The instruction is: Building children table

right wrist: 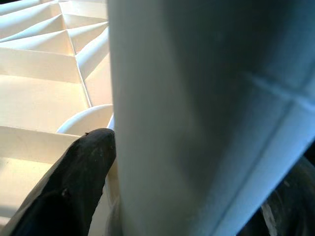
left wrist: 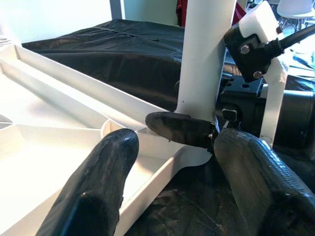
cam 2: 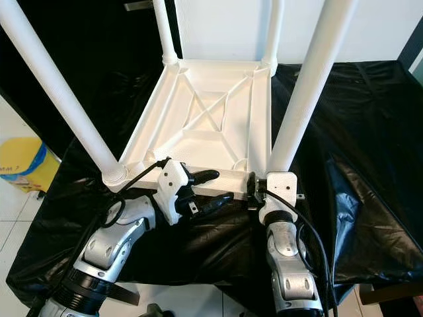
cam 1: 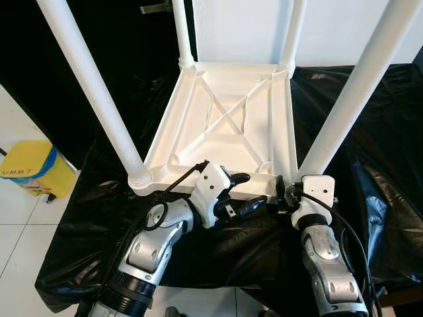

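A white plastic children's table (cam 1: pixel 166 125) lies upside down on a black sheet, its four white legs pointing up. My left gripper (cam 1: pixel 247 192) is open at the near rim, one finger above the rim and one below it; in the left wrist view the fingers (left wrist: pixel 98 187) straddle that edge. My right gripper (cam 1: pixel 289 189) is at the foot of the near right leg (cam 1: pixel 350 99), shut on it. In the right wrist view the leg (right wrist: pixel 197 98) stands between the fingers (right wrist: pixel 74 191). The near left leg (cam 1: pixel 92 86) sits in its corner socket.
The black sheet (cam 1: pixel 383 165) covers the surface under the table and hangs over its front edge. A yellow container (cam 1: pixel 33 168) stands on the white tiled floor (cam 1: pixel 13 224) to the left. The two far legs (cam 1: pixel 182 33) rise against a white wall.
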`<state>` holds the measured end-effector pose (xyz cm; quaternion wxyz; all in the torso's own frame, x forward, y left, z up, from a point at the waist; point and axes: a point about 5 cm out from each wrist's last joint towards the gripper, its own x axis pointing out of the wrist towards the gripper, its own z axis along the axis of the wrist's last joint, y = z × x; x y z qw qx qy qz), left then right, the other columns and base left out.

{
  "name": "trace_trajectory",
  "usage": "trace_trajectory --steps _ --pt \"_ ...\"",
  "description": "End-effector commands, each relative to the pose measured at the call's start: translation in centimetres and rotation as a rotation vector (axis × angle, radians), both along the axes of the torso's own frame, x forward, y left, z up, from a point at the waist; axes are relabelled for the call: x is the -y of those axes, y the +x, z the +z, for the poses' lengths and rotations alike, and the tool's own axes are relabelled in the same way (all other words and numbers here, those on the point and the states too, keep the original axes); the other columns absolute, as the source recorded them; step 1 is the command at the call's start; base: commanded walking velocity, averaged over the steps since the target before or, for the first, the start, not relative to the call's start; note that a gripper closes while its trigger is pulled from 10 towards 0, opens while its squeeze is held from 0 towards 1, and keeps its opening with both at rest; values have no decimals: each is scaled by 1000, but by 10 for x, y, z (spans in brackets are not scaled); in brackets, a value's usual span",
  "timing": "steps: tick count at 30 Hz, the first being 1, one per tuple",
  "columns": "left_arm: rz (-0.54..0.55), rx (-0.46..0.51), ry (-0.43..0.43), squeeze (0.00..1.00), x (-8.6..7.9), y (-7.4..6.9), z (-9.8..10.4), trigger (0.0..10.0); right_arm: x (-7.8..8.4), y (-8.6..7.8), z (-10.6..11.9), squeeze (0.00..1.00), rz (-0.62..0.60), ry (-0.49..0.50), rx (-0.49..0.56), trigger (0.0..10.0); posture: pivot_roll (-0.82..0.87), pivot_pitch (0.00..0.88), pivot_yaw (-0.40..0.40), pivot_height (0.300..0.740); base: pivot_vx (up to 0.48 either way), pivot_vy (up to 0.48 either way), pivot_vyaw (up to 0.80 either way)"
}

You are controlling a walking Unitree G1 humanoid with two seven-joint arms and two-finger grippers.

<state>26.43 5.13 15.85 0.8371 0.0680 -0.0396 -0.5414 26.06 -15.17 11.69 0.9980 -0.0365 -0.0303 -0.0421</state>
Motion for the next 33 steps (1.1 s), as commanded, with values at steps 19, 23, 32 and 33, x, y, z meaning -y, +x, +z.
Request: trace_trajectory --steps 19,23,32,33 --pt "-7 1 14 0 0 3 3 10000 45 -16 22 0 416 -23 56 10000 -129 74 55 740 0 0 0" --pt "-14 6 49 0 0 6 -1 10000 53 -8 24 0 494 -69 39 10000 -121 72 51 740 0 0 0" --pt "-13 16 15 0 8 3 3 10000 57 14 23 0 611 -107 3 10000 -105 51 28 740 0 0 0" --pt "-11 18 14 0 9 4 3 10000 56 16 21 0 623 -110 -6 10000 -102 49 18 740 0 0 0"
